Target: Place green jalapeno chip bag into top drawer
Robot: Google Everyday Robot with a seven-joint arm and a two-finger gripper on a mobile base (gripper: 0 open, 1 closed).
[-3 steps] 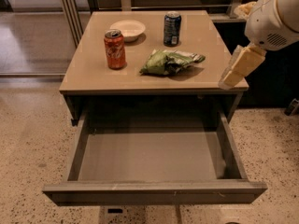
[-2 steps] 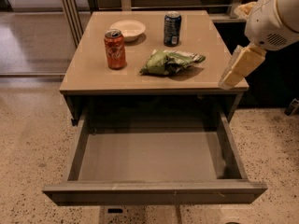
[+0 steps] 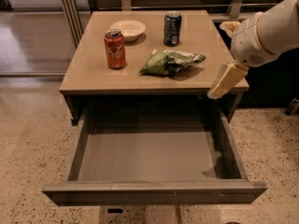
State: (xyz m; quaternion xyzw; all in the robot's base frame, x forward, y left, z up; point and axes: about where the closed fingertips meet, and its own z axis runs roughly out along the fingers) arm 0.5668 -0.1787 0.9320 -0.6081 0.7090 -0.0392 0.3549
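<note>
The green jalapeno chip bag lies crumpled on the tabletop, right of centre near the front edge. The top drawer is pulled wide open below the table, with a bare grey floor and nothing in it. My gripper hangs from the white arm at the right, over the table's front right corner. It is to the right of the bag and slightly in front of it, and holds nothing.
An orange-red can stands at the left of the tabletop. A dark blue can and a shallow white bowl stand at the back. Speckled floor surrounds the table; metal posts stand behind it.
My gripper has moved a little down and to the left, closer to the table's front right corner. The bag, cans and drawer have not moved.
</note>
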